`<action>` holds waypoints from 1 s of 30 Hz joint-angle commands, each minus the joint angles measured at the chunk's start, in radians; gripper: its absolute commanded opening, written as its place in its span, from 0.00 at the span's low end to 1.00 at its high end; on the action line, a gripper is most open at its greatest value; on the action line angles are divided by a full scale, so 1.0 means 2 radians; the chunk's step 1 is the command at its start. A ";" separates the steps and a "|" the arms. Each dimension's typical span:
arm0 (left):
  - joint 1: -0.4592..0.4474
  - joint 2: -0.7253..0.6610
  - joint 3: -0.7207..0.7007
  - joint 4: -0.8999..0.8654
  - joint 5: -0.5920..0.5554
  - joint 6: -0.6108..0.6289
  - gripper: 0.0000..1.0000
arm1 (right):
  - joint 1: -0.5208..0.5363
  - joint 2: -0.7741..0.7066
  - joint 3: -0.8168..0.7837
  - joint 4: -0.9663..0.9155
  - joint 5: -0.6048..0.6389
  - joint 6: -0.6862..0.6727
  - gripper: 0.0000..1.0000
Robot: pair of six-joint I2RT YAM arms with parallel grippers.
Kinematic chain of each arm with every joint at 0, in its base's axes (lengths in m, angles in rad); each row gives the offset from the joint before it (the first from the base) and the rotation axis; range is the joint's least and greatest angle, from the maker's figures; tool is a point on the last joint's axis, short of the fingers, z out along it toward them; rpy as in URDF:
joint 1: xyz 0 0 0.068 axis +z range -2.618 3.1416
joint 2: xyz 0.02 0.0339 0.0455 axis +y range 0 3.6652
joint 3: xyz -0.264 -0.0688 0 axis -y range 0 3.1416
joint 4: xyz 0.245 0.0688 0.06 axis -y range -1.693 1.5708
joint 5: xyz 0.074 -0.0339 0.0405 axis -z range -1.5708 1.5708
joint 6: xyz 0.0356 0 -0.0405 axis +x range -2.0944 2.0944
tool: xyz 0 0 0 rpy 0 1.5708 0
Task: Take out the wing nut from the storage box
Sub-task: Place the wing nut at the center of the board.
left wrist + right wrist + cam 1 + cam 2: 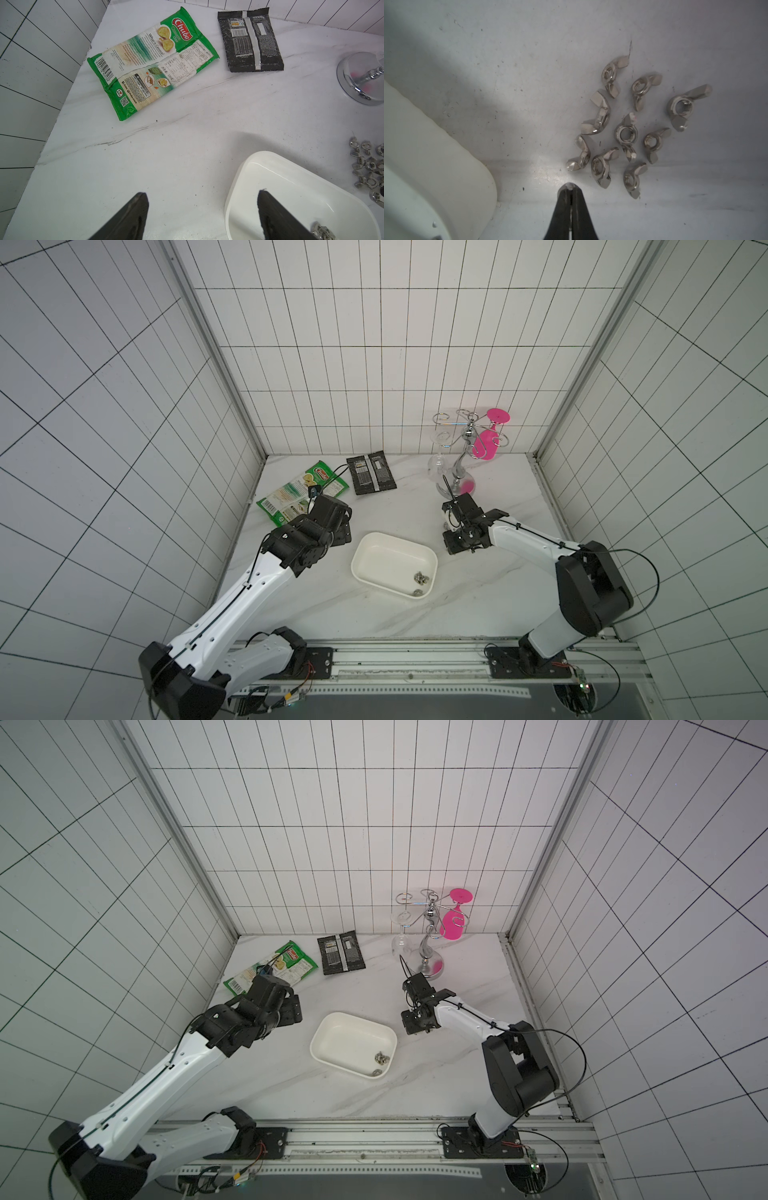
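Looking down, we see the storage box (388, 558): shallow, white, round-cornered, silver wing nuts (420, 578) inside; right hand (569, 187) closed, left hand (202, 193) open.

Top views: high, looking down, whole table (332, 614) shared. Wrist views close; both catch storage box (291, 182).

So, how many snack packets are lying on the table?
2. The green packet lies at the far left. The black packet lies just to its right, apart from it. None seems hidden.
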 commanded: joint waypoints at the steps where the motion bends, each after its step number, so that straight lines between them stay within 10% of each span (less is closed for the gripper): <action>1: 0.003 0.001 0.008 0.011 -0.004 0.006 0.86 | 0.002 0.008 -0.008 0.015 0.003 0.013 0.04; 24: 0.014 -0.016 0.007 0.004 -0.010 0.006 0.86 | 0.021 -0.036 0.026 -0.031 0.019 0.026 0.27; 30: 0.018 -0.014 0.002 0.008 -0.003 0.005 0.86 | 0.046 -0.063 0.033 -0.025 0.036 0.133 0.34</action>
